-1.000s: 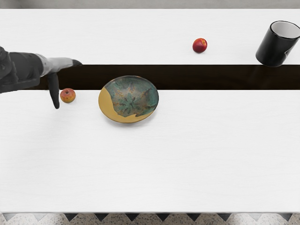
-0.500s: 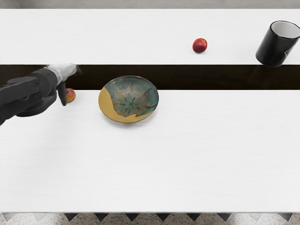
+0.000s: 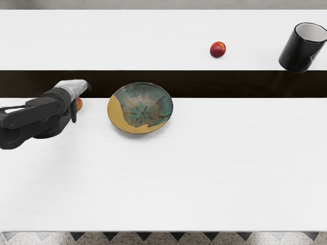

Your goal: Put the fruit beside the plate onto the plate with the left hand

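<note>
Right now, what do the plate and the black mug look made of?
Plate: likely glazed ceramic. The mottled teal-and-ochre surface looks like pooled glaze with a soft sheen.
Black mug: probably glossy ceramic. It has a smooth dark outside, a white inside and a thick rim.
Both are simulator renders, so neither is certain.

The round teal-and-mustard ceramic plate (image 3: 116, 115) looks glazed and mottled. The white tabletop (image 3: 214, 168) is smooth and matt. The black cylindrical mug (image 3: 298, 52) is glossy; the small red apple (image 3: 217, 49) is smooth-skinned.
</note>
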{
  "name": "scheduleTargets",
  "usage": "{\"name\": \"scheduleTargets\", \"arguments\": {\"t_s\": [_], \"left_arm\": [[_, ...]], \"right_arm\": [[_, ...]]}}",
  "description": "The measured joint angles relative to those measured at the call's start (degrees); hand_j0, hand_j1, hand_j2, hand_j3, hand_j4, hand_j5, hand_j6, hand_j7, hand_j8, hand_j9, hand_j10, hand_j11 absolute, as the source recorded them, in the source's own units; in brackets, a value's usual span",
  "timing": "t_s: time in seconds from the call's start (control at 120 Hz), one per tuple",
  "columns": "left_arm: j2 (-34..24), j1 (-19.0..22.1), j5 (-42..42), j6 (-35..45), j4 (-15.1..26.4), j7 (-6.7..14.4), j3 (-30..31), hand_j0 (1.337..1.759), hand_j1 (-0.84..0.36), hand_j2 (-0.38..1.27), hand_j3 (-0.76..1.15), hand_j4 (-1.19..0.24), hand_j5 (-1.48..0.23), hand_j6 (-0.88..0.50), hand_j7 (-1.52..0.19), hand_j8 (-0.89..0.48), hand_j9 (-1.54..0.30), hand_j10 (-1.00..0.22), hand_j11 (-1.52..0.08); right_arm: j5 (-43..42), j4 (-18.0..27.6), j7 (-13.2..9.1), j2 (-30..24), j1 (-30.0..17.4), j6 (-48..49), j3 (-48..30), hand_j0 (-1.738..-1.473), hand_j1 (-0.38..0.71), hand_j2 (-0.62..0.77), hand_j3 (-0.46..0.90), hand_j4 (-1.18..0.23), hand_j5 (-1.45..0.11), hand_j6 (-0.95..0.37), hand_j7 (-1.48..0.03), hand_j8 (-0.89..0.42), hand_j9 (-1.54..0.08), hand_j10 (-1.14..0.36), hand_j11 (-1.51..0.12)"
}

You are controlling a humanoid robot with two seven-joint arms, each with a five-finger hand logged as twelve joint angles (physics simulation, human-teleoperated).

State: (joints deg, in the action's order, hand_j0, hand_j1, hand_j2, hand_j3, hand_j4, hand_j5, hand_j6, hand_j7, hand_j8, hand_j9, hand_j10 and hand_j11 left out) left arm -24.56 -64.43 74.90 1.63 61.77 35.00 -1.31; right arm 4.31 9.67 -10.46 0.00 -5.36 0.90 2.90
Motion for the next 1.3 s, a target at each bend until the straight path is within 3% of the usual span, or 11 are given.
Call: {"name": "scheduleTargets", "arguments": {"t_s": [0.633, 0.642, 0.658, 0.733, 0.833, 1.125, 1.3], "left_arm": [[2.75, -0.17, -0.83, -0.35, -5.24, 0.0, 1.16, 1.658, -0.11, 0.08, 0.0, -0.39, -0.51, -0.39, -0.51, -0.39, -0.51, -0.39, -0.51], [2.99, -0.17, -0.78, -0.37, -5.23, 0.02, 1.17, 1.683, -0.12, 0.09, -0.03, -0.39, -0.51, -0.39, -0.51, -0.4, -0.51, -0.39, -0.51], [3.19, -0.17, -0.67, -0.39, -5.2, 0.06, 1.2, 1.692, -0.12, 0.08, 0.01, -0.4, -0.52, -0.4, -0.51, -0.4, -0.51, -0.4, -0.51], [3.2, -0.13, -0.45, -0.36, -5.15, 0.14, 1.25, 1.682, -0.13, 0.07, 0.11, -0.41, -0.54, -0.42, -0.53, -0.42, -0.52, -0.42, -0.52], [2.95, -0.23, -0.54, -0.21, -5.13, 0.09, 1.25, 1.658, -0.14, 0.13, 0.05, -0.43, -0.56, -0.43, -0.56, -0.44, -0.55, -0.44, -0.54], [2.59, -0.13, -1.18, -0.35, -5.45, 0.01, 1.21, 1.658, -0.22, 0.11, 0.01, -0.48, -0.63, -0.48, -0.62, -0.48, -0.62, -0.48, -0.62], [1.87, -0.02, -1.27, -0.39, -5.56, -0.01, 1.16, 1.648, -0.27, 0.13, 0.09, -0.53, -0.69, -0.52, -0.69, -0.51, -0.69, -0.53, -0.68]], "right_arm": [[0.0, 0.0, 0.0, 0.0, 0.0, -0.01, 0.0, -1.658, -0.35, 0.0, 0.0, 0.0, 0.0, 0.0, 0.0, 0.0, 0.0, 0.0, 0.0], [0.0, 0.0, 0.0, 0.0, 0.0, -0.01, 0.0, -1.658, -0.35, 0.0, 0.0, 0.0, 0.0, 0.0, 0.0, 0.0, 0.0, 0.0, 0.0], [0.0, 0.0, 0.0, 0.0, 0.0, -0.01, 0.0, -1.658, -0.35, 0.0, 0.0, 0.0, 0.0, 0.0, 0.0, 0.0, 0.0, 0.0, 0.0], [0.0, 0.0, 0.0, 0.0, 0.0, 0.0, 0.0, -1.658, -0.35, 0.0, 0.0, 0.0, 0.0, 0.0, 0.0, 0.0, 0.0, 0.0, 0.0], [0.0, 0.0, 0.0, 0.0, 0.0, 0.01, 0.0, -1.658, -0.35, 0.0, 0.0, 0.0, 0.0, 0.0, 0.0, 0.0, 0.0, 0.0, 0.0], [0.0, 0.0, 0.0, 0.0, 0.0, 0.0, 0.0, -1.658, -0.35, 0.0, 0.0, 0.0, 0.0, 0.0, 0.0, 0.0, 0.0, 0.0, 0.0], [0.0, 0.0, 0.0, 0.0, 0.0, 0.01, 0.0, -1.658, -0.35, 0.0, 0.0, 0.0, 0.0, 0.0, 0.0, 0.0, 0.0, 0.0, 0.0]]}}
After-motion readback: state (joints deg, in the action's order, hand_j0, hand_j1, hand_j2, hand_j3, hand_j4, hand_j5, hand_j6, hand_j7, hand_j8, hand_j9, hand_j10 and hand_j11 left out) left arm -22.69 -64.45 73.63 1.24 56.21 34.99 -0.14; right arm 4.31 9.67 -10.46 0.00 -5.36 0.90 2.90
